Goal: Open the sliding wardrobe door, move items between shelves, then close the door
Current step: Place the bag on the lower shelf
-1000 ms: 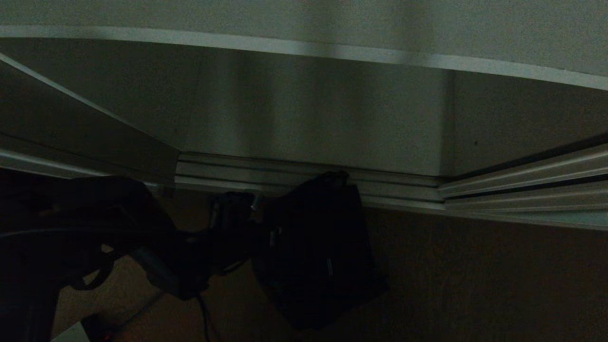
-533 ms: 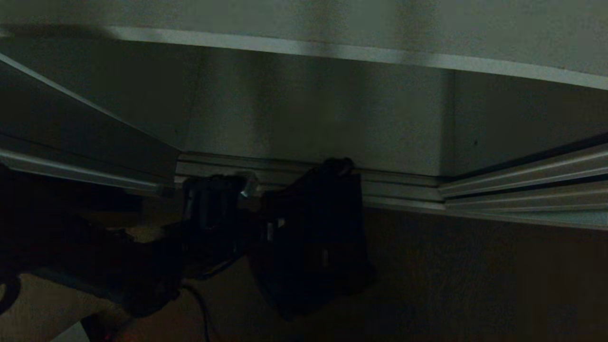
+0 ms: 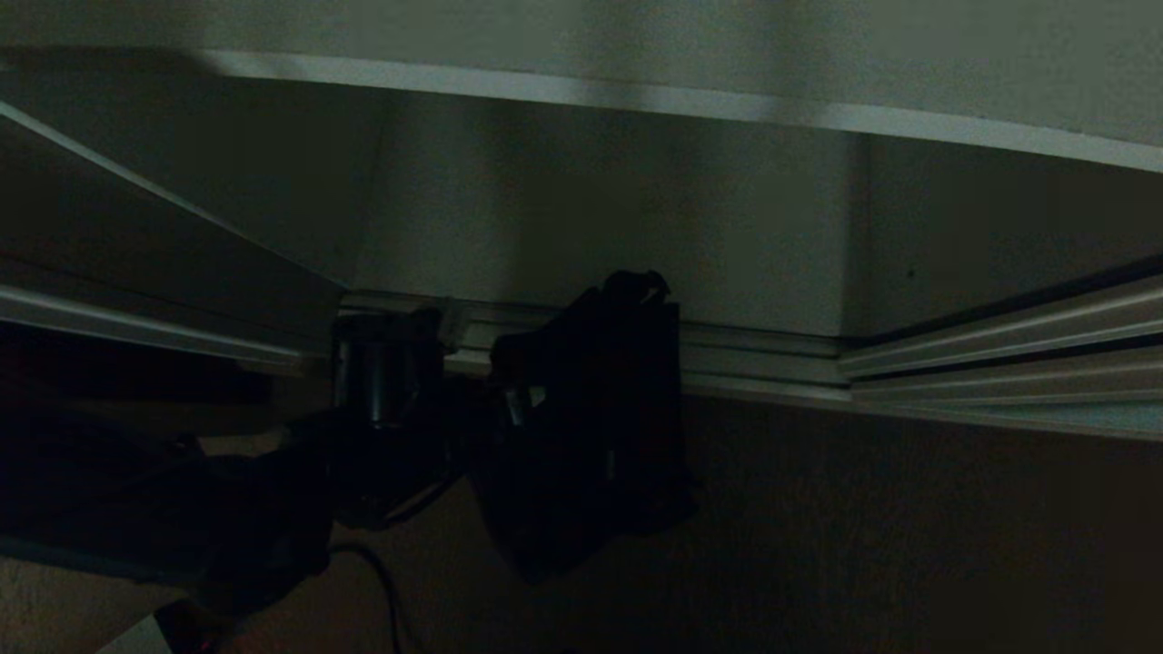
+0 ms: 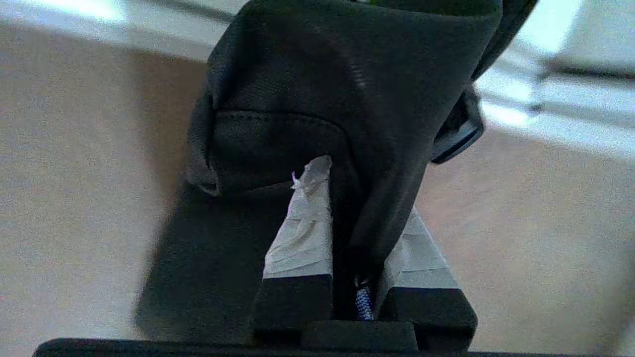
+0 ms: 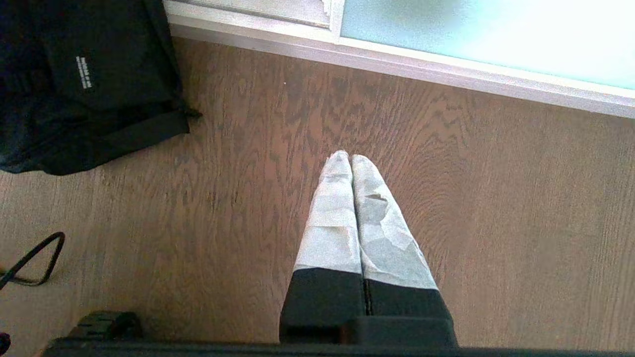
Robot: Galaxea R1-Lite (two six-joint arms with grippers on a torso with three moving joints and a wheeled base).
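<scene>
In the head view my left gripper [image 3: 504, 409] reaches in from the left. It is shut on the black fabric bag [image 3: 591, 436], which hangs in front of the wardrobe's bottom track [image 3: 772, 359]. The left wrist view shows both taped fingers [image 4: 302, 233] pinching a fold of the bag [image 4: 347, 74], with its buckle [image 4: 456, 139] off to one side. A pale shelf [image 3: 636, 95] spans the wardrobe above. The right gripper [image 5: 351, 158] is shut and empty, parked over the wooden floor. The teal frosted sliding door [image 5: 471, 34] shows beyond it. The bag [image 5: 84, 84] also shows there.
Wooden floor [image 3: 909, 527] lies in front of the wardrobe. Silver rails [image 3: 999, 345] run to the right along the bottom. A black cable [image 5: 30, 263] loops on the floor near the robot's base. The wardrobe's back wall [image 3: 591, 209] stands bare below the shelf.
My left gripper has lifted the bag and carried it slightly left, so its top now overlaps the bottom track. The grip is unchanged. The right arm has not moved.
</scene>
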